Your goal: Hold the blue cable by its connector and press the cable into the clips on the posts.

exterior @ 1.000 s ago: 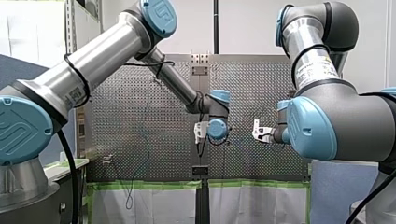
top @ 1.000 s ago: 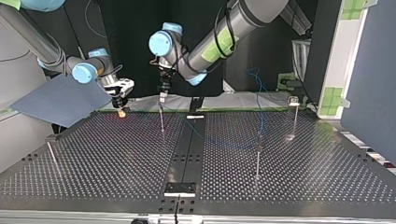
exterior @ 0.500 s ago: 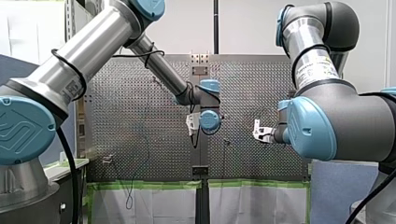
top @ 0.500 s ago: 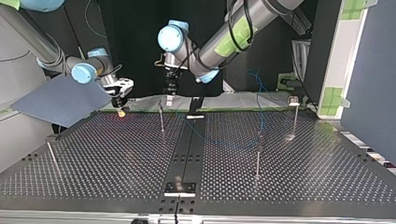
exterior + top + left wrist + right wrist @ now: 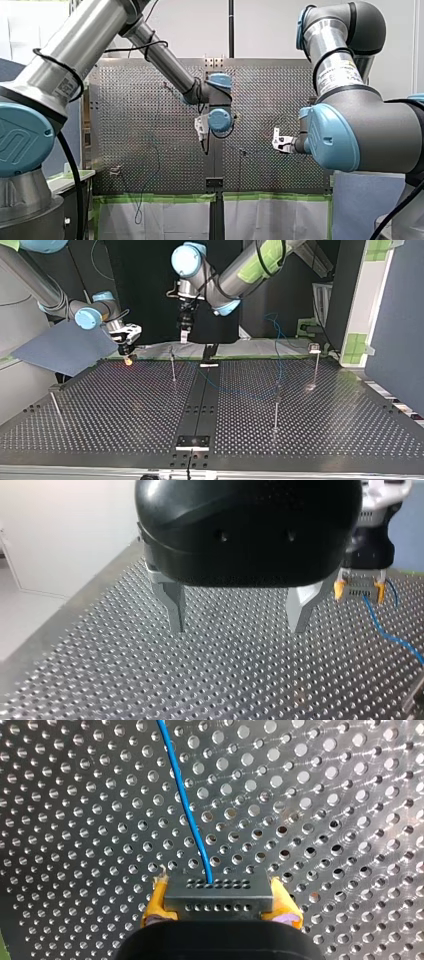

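my left arm reaches in high from the top view's right, its gripper (image 5: 237, 627) pointing down near the top of a post (image 5: 173, 367), metal fingers apart and empty. my right gripper (image 5: 219, 906) hangs low over the table (image 5: 115, 415), yellow pads clamped on the grey connector (image 5: 219, 892); the blue cable (image 5: 186, 805) trails away from it across the holes.

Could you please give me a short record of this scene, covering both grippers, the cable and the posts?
left gripper: open, nothing between its metal fingers, raised above the table
right gripper: yellow pads shut on the connector
connector: grey block, held low over the table
blue cable: runs from the connector ahead over the table
posts: four, thin and upright; whether any clip holds the cable cannot be told
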Motion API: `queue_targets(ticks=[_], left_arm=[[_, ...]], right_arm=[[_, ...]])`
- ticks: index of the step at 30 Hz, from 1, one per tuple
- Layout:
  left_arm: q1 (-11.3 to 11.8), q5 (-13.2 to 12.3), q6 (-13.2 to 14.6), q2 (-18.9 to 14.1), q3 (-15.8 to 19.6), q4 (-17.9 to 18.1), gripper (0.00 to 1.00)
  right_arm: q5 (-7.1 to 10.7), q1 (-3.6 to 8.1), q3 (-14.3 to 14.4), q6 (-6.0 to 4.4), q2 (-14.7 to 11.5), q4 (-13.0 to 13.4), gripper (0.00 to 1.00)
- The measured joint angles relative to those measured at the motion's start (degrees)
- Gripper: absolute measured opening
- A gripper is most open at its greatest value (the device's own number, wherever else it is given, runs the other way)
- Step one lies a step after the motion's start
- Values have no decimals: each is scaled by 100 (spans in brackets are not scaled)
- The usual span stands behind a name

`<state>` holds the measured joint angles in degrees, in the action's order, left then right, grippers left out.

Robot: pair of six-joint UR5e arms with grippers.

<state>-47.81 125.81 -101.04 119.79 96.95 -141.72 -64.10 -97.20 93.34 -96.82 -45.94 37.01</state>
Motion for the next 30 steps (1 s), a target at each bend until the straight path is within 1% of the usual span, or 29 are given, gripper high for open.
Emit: queue_targets(ticks=[6, 14, 17, 21, 26, 30], left_arm=[[-65, 7, -40, -316, 316, -6, 100], [-100, 108, -60, -679, 680, -12, 100], [-115, 95, -86, -820, 821, -5, 100], [-139, 103, -125, -1022, 1023, -1, 100], [-156, 6, -274, -1280, 1280, 134, 100], [-132, -157, -461, -1460, 1485, 209, 100]], right_arm=[[2, 20, -1, 3, 0, -34, 0], [-1, 31, -1, 18, 0, -64, 0], [-1, 34, 3, 32, 0, -81, 0], [-7, 33, 2, 84, -3, -115, 0], [-25, 35, 1, 126, -49, -138, 0], [-63, 38, 0, 155, -120, -151, 0]])
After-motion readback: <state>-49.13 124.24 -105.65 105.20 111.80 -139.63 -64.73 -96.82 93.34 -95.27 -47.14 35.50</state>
